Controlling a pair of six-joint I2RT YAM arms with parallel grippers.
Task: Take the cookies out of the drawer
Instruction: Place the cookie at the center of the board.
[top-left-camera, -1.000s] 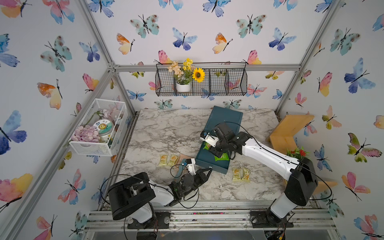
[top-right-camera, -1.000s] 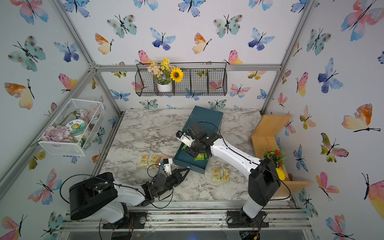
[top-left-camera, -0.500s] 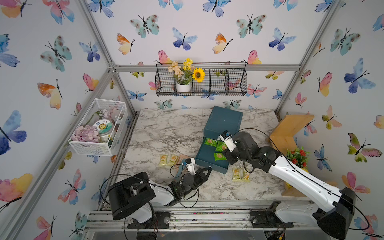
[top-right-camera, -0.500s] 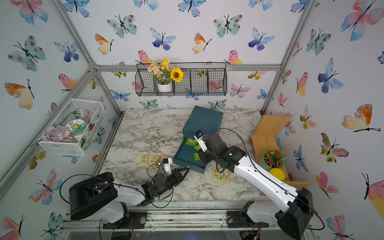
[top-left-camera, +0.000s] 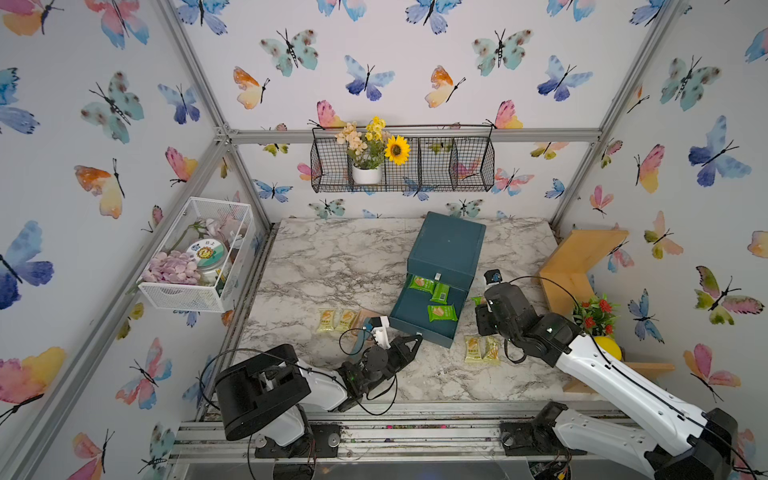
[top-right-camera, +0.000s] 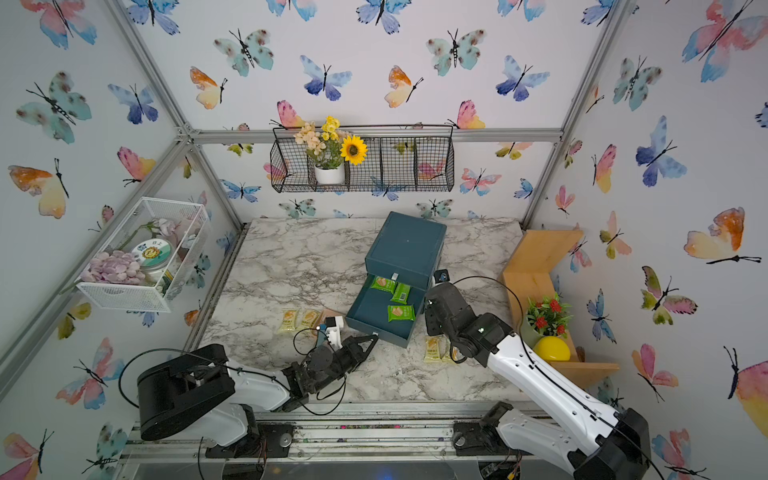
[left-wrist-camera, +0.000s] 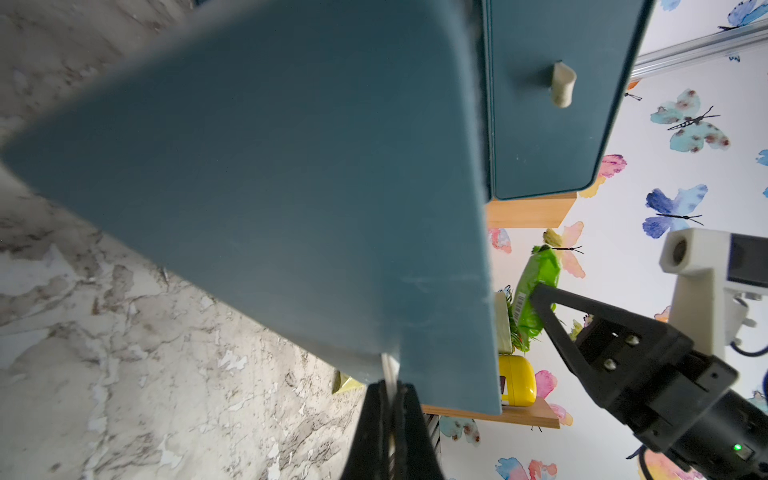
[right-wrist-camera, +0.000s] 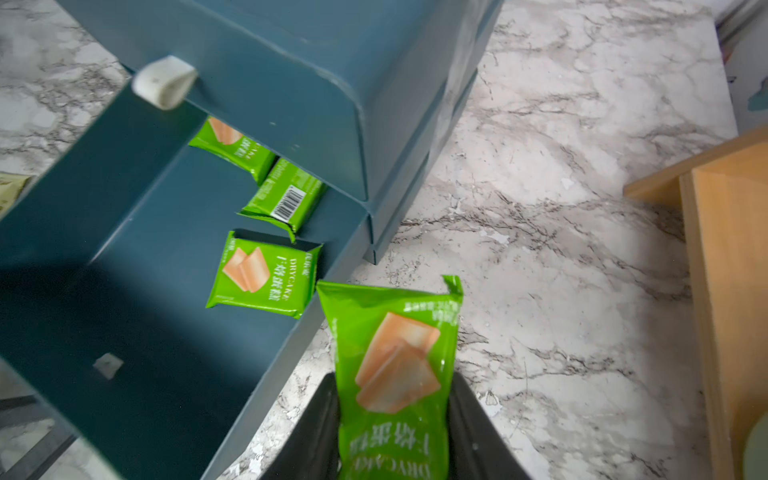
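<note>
The right gripper (right-wrist-camera: 392, 386) pinches one green cookie packet (right-wrist-camera: 395, 345) by its end. I hold it outside the drawer (top-left-camera: 409, 309), over the marble tabletop (top-left-camera: 332, 257) and just beside the drawer's side wall. I judge this to be the carry-out position before release.

The left gripper (left-wrist-camera: 388, 388) has its jaws pressed together on a thin pale strip, apparently the drawer's pull tab (left-wrist-camera: 389, 368). I judge that this grip keeps the drawer from sliding shut.

Three green packets (top-left-camera: 442, 312) lie on the drawer floor. Pale yellow packets lie on the tabletop in two pairs: the near-left pair (top-left-camera: 326, 321) and the near-right pair (top-left-camera: 472, 348).

The tabletop is flat and veined. The enclosure has butterfly-print walls, an aluminium frame, a black wire basket (top-left-camera: 457, 166) holding potted flowers, a white mesh basket (top-left-camera: 183, 297) and a wooden shelf (top-left-camera: 582, 253).
</note>
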